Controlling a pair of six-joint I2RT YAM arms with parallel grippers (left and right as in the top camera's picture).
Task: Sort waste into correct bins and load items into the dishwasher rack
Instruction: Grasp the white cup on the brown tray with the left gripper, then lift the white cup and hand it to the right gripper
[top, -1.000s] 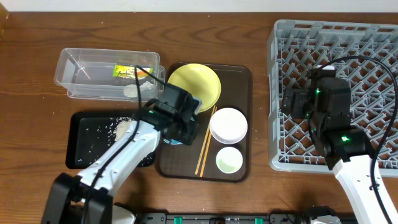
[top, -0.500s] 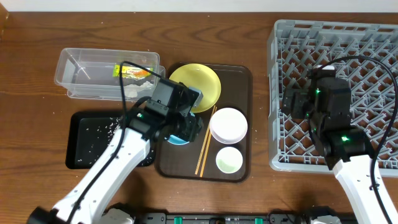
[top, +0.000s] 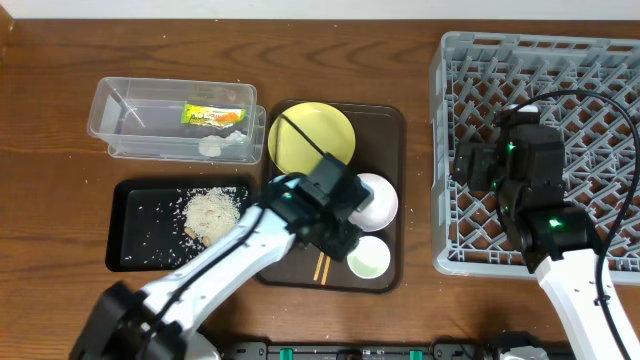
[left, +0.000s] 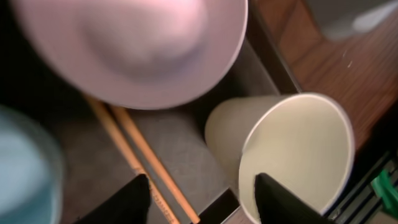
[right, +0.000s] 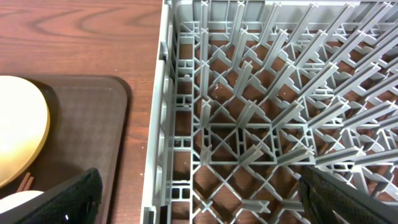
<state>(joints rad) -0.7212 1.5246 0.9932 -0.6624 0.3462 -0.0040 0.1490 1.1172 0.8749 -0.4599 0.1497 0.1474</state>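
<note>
Left gripper (left: 202, 194) hangs low over the brown serving tray (top: 388, 125), jaws about half open, nothing held. In the wrist view one finger overlaps the mouth of the small pale cup (left: 292, 152) and the other sits near the chopsticks (left: 140, 158). The cup stands upright at the tray's near right corner, just beside the white bowl (left: 130, 50). The yellow plate (top: 312, 140) lies at the far end. Waste appears sorted: wrapper (top: 212, 115) and scrap (top: 212, 147) in the clear tub (top: 110, 100), rice (top: 210, 212) in the black tray (top: 125, 195). Right gripper (right: 199, 186) is open and empty over the left edge of the dishwasher rack (top: 470, 50). Judgement: the cup is light, thin-walled and smooth, and likely to tip or skid if nudged sideways. Best hold is a gentle pinch on the rim, one finger inside and one outside. Paper or plastic cannot be told from the blurred wrist view.
</note>
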